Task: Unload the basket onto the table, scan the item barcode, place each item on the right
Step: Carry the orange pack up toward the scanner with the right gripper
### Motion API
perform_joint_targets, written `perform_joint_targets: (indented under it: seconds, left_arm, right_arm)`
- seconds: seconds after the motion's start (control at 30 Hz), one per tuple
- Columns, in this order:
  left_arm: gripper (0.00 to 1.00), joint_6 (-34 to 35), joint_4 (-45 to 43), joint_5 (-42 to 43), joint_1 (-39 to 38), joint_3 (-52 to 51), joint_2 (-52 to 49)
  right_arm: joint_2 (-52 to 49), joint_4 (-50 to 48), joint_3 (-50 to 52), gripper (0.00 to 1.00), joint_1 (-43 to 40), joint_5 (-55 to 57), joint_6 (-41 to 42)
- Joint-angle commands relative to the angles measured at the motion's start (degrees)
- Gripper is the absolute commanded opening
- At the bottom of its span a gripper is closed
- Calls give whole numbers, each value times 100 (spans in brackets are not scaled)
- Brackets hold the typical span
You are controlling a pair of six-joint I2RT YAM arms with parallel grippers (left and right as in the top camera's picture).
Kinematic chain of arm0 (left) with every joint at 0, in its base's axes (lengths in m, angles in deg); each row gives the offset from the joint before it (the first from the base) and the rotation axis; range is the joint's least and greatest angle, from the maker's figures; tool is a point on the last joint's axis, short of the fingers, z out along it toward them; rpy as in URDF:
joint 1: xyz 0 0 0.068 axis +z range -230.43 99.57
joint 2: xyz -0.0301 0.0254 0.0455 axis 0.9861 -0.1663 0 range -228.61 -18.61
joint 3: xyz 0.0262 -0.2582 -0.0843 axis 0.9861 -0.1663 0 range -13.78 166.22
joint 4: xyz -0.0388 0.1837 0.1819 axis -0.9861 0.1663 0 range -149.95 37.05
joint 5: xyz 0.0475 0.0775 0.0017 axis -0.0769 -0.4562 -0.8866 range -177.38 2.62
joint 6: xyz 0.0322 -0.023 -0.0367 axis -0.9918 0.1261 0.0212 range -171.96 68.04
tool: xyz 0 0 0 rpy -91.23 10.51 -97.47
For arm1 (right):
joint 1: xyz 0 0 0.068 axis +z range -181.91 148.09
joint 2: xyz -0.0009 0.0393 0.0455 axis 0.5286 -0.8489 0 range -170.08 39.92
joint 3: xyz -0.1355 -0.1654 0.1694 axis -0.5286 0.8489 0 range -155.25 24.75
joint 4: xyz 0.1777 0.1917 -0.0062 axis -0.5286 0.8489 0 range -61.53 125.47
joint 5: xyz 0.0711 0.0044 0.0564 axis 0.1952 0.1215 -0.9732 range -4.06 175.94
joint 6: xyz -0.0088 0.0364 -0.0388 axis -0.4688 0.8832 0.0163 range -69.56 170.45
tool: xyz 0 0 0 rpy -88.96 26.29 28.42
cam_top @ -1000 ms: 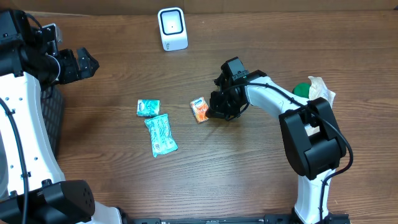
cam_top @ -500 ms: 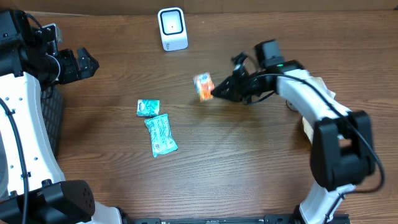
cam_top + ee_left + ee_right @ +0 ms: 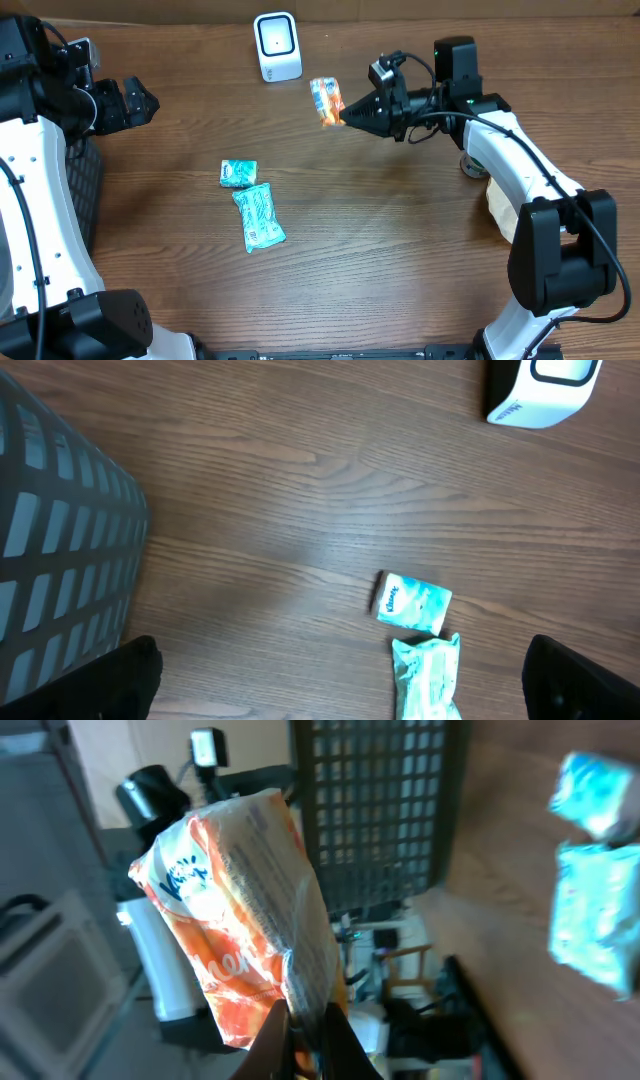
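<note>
- We see the right arm reaching leftward across the upper middle of the overhead view, its right gripper [image 3: 344, 117] pinched tight on a crinkly orange-and-white plastic packet [image 3: 326, 100], lifted off the table near the white box-shaped scanner [image 3: 277, 46], to its lower right.
- The left gripper [image 3: 140, 103] sits at the upper left, jaws spread wide, holding nothing.
- We read "Tempo" on the small teal tissue pack [image 3: 413, 603]; the orange packet's lettering is too blurred to read.

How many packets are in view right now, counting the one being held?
3. An orange packet is pinched in the right tool, held up near the scanner; a small teal packet and a longer teal packet lie close together mid-table. The right arm may hide others.
</note>
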Motion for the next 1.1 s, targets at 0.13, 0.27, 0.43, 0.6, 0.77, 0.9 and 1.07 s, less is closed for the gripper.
perform_joint_targets:
  seconds: [0.13, 0.27, 0.43, 0.6, 0.77, 0.9, 1.07]
  left_arm:
    - [100, -83, -4, 44, -17, 22, -31]
    - [100, -85, -4, 44, -17, 22, -31]
    - [100, -83, -4, 44, -17, 22, -31]
    - [100, -85, -4, 42, -17, 22, -31]
    - [100, -83, -4, 42, -17, 22, -31]
    - [100, -85, -4, 42, -17, 22, -31]
    - [100, -83, -4, 42, -17, 22, -31]
  right_arm:
    - [57, -466, -9, 4, -20, -144, 1919]
    - [57, -560, -9, 4, -20, -160, 2050]
    - [57, -1543, -9, 4, -20, -289, 2048]
    - [57, -2697, -9, 4, -15, -339, 2133]
    - [57, -3510, -9, 4, -15, -57, 2804]
    - [57, -3893, -9, 4, -15, 52, 2959]
    - [55, -3659, -7, 4, 37, 133, 1497]
